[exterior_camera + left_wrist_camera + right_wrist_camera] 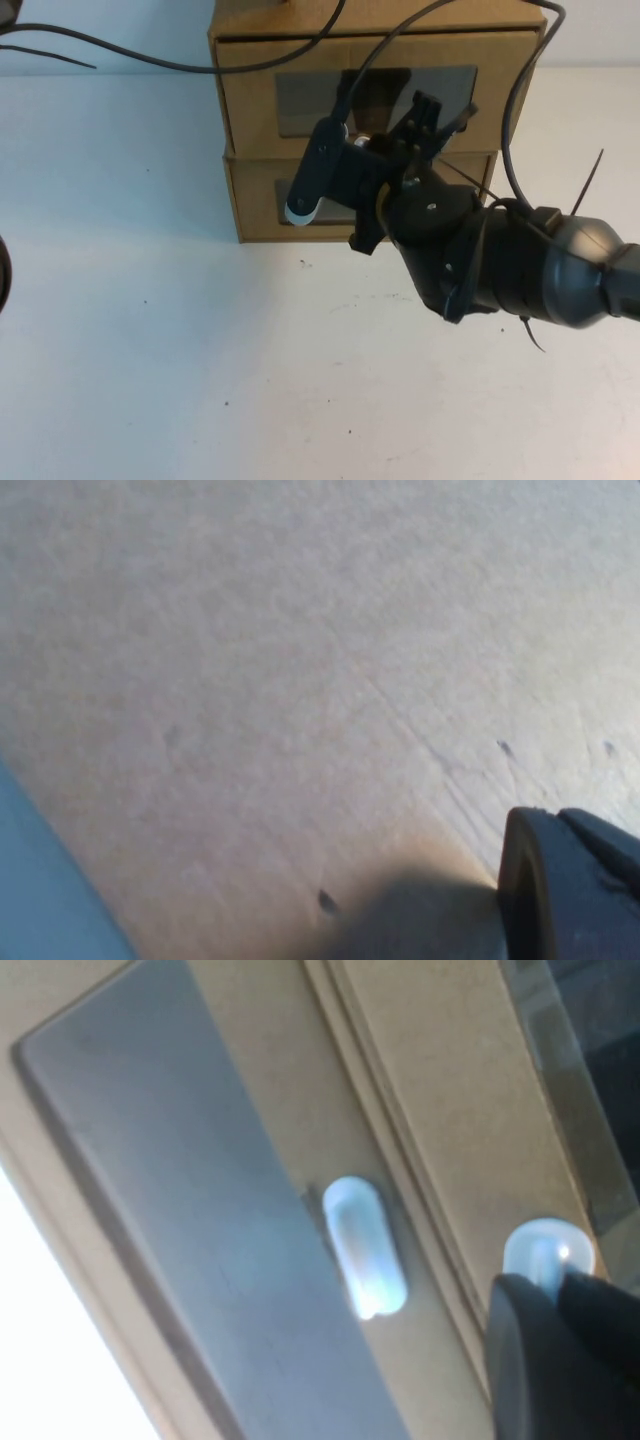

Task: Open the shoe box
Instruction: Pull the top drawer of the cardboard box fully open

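— Nearest first. Where is the left pincer (565, 885)?
— Low over the bare, pale table (150, 350), well off to the left of the working one, with nothing beside it. Whether it is clenched or released, I cannot tell.
— And the right pincer (437, 112)?
— Reached forward on its dark arm (520, 265), up against the fronts of two stacked cardboard boxes. It is clenched on a small clear knob (548, 1248), which pokes out just past its tips.
— Whose knob is that?
— The upper shoe box (380, 50). The knob sits at the lower edge of that box's grey window (310, 100).
— Where is the box itself?
— Straight ahead of the pincer, resting on the lower shoe box (258, 205). Its drawer front looks level with its frame.
— Anything under the pincer?
— A second knob (365, 1245), also clear. It belongs to the lower shoe box, sits just below the held one at the edge of the lower window (180, 1210), and nothing touches it.
— And beyond?
— Black cables (150, 55) loop over the top of the upper shoe box, behind and above the pincer.
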Tool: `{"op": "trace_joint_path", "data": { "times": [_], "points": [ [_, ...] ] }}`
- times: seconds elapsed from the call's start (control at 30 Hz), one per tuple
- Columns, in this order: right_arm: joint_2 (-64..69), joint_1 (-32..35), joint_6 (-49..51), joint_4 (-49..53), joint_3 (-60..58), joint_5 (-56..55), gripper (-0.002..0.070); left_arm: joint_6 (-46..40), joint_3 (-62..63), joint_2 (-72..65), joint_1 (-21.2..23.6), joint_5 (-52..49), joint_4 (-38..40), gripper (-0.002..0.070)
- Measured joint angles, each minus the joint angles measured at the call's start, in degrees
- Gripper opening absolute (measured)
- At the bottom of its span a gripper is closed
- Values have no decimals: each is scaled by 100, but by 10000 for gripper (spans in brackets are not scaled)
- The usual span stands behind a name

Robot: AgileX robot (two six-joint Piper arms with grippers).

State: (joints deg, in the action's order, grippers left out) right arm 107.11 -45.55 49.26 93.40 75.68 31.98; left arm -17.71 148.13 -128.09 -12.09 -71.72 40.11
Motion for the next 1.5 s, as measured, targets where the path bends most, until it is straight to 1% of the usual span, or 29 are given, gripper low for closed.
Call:
{"op": "trace_joint_path", "data": {
  "times": [0.3,0.47,0.63,0.8,1.07,1.3,1.4,1.5],
  "points": [
    [-610,-497,0,-337,-710,394,17,40,0,0,-4,0,14,-5],
    [-999,-966,-38,-869,-971,709,15,86,0,0,-4,0,22,-5],
    [-1236,-1391,-519,-1619,-1002,1117,14,86,0,0,-4,0,74,-5],
    [-1391,-1657,-1080,-2345,-1002,1535,14,86,0,0,-13,0,74,-5],
    [-1730,-2006,-1469,-3116,-1002,1916,14,86,0,0,-13,0,51,-5],
    [-1767,-2063,-1506,-3232,-1002,1942,14,86,12,53,-17,10,21,-5],
    [-1791,-2063,-1516,-3301,-1002,1966,14,86,12,108,-17,-3,-161,-5],
    [-1856,-2063,-1532,-3420,-1002,1974,14,86,12,108,-17,-3,-177,-5]
  ]
}}
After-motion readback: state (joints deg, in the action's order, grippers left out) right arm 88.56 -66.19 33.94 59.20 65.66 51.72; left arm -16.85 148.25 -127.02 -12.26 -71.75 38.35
